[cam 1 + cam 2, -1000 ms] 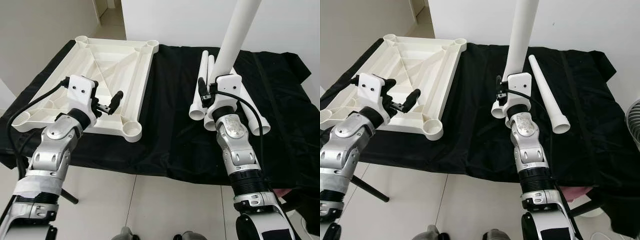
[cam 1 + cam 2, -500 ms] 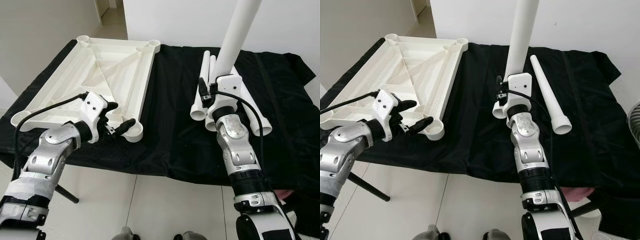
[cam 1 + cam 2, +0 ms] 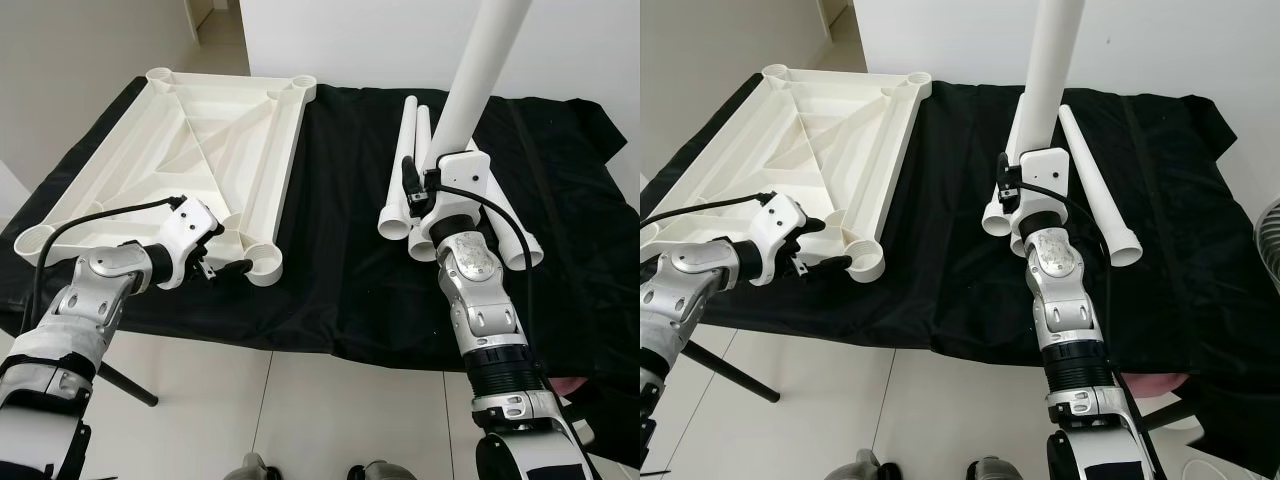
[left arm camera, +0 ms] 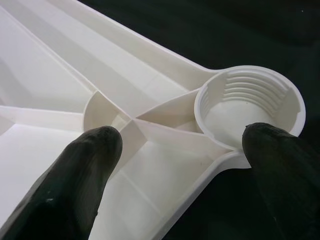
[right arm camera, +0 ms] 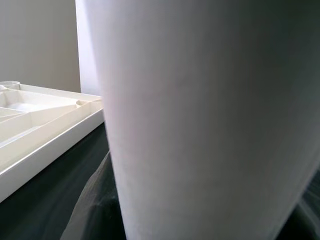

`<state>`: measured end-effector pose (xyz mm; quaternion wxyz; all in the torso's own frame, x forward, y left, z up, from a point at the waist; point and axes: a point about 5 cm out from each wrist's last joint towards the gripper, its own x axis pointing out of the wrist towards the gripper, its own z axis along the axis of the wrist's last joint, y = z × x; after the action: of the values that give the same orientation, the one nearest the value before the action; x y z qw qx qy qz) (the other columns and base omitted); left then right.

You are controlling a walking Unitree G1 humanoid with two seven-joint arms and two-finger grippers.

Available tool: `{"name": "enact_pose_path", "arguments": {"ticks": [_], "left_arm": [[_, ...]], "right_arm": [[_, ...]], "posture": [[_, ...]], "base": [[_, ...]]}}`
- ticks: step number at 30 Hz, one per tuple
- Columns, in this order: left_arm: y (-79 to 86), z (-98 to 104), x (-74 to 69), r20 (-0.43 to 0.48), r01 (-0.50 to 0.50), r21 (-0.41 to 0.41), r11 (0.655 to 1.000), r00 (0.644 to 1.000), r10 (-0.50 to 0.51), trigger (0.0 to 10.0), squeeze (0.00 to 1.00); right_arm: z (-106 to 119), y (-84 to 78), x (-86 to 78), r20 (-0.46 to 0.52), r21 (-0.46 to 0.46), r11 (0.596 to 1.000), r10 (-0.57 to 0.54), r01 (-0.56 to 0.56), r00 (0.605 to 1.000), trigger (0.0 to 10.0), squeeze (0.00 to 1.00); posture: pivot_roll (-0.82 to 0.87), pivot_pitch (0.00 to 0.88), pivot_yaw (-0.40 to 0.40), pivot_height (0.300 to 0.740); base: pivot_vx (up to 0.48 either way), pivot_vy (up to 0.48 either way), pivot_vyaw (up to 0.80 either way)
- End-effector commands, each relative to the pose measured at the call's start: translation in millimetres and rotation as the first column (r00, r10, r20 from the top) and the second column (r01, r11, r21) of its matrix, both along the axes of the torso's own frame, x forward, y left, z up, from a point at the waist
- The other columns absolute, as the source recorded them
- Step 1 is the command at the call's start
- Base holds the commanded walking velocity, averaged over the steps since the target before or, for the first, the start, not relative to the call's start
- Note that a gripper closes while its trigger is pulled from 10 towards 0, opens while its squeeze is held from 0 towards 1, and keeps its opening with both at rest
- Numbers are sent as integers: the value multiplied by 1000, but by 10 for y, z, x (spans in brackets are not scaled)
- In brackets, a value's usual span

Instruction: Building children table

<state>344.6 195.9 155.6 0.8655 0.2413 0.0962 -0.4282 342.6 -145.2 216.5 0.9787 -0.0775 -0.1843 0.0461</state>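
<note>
- Left eye view: I see the white tabletop (image 3: 200, 150) lying upside down on the black cloth (image 3: 340, 250) that covers the desk, filling the 10 o'clock part of the scene, ribs and corner sockets facing up.
- My left gripper (image 3: 222, 262) sits at the tabletop's near corner, about 8 o'clock in the scene, right beside the corner socket (image 3: 265, 263).
- Left wrist view: its fingers (image 4: 75, 180) are spread wide and hold nothing; one black tip lies over the ribbed inside of the tabletop, the other just outside the rim of the threaded socket (image 4: 250, 105), so the corner lies between them. I cannot tell whether either tip touches the plastic.
- My right gripper (image 3: 1032, 165) is at about 1 o'clock from the scene's centre, above the cloth, holding a white table leg (image 3: 1048, 70) upright with a slight tilt; the leg runs up past the top of the frame.
- Right wrist view: the held leg (image 5: 200, 120) is pressed close to the lens, with the tabletop's edge (image 5: 45, 130) beyond it. A black finger shows beside the wrist housing, against the leg, and the leg stands off the desk in the gripper's grip.
- Three more legs (image 3: 400, 170) lie flat on the cloth near the right gripper, wide ends toward me; one (image 3: 1098, 195) lies apart at 3 o'clock of the arm.
</note>
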Motion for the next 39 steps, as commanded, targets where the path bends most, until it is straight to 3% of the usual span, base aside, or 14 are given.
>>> {"name": "enact_pose_path", "arguments": {"ticks": [1,5,10,12,13,14,15,16,19,21,30,39], "left_arm": [[108,-74,-13,-34,-6,73,997,999,8,10000,0],[179,-99,-6,-67,19,125,992,998,-11,10000,0],[217,-61,-11,-105,40,65,997,994,-33,10000,0],[239,32,-10,-131,57,-43,997,989,-63,10000,0],[239,32,-10,-131,57,-43,997,989,-63,10000,0],[245,79,-12,-142,69,-98,993,986,-83,10000,0],[245,79,-12,-142,69,-98,993,986,-83,10000,0],[251,123,-21,-155,86,-165,983,982,-112,10000,0],[258,128,-54,-167,119,-216,969,973,-157,10000,0],[261,102,-68,-176,125,-210,970,971,-164,10000,0],[233,-116,-115,-231,185,-48,982,954,-191,10000,0],[246,-188,-125,-266,190,11,982,947,-180,10000,0]], "right_arm": [[9,3,-24,5,-3,1000,-1,1,1000,10000,0],[6,0,-33,3,-5,1000,-2,2,1000,10000,0],[7,4,-39,3,-8,1000,-2,2,1000,10000,0],[3,1,-42,2,-8,1000,-5,5,1000,10000,0],[3,1,-42,2,-8,1000,-5,5,1000,10000,0],[0,-2,-43,1,-8,1000,-7,7,1000,10000,0],[0,-2,-43,1,-8,1000,-7,7,1000,10000,0],[-6,-1,-44,-1,-7,1000,-8,8,1000,10000,0],[-13,9,-45,-4,-7,1000,-6,6,1000,10000,0],[-14,12,-43,-4,-7,1000,-5,5,1000,10000,0],[9,19,-30,3,-8,1000,-3,3,1000,10000,0],[12,-5,-34,4,-7,1000,-16,16,1000,10000,0]], "posture": [[-82,109,74,740],[-82,111,75,740],[-82,111,75,740],[-91,109,85,740],[-91,109,85,740],[-91,109,85,740],[-91,109,85,740],[-88,106,84,740],[-87,100,83,740],[-87,100,83,740],[-91,93,83,740],[-99,95,92,740]], "base": [[0,0,0],[0,0,0],[0,0,0],[0,0,0],[0,0,0],[0,0,0],[0,0,0],[0,0,0],[0,0,0],[0,0,0],[0,0,0],[0,0,0]]}}
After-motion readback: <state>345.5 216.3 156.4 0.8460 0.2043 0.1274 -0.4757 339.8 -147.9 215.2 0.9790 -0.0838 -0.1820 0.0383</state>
